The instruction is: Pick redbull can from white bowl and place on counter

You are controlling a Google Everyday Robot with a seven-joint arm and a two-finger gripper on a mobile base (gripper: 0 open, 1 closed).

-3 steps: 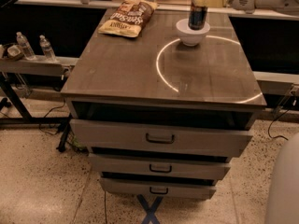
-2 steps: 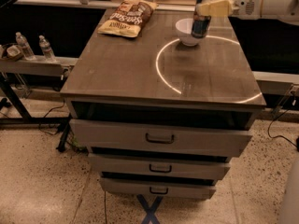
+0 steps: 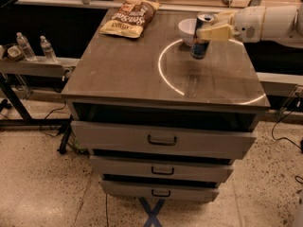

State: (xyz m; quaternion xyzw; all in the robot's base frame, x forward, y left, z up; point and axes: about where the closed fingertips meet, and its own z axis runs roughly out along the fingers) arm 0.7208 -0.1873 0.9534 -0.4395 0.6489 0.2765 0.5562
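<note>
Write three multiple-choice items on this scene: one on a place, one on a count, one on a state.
1. Where is the redbull can?
A) inside the white bowl
B) just outside the white bowl, over the counter
C) lying flat at the counter's near edge

2. How many drawers are under the counter?
A) two
B) five
C) three

3. The gripper, at the counter's far right, is:
A) shut on the redbull can
B) open and empty
C) shut on the bowl

Answers:
1 B, the can is upright in front of the bowl, clear of its rim.
2 C, three handled fronts are stacked.
3 A, its fingers clasp the can's upper body.
</note>
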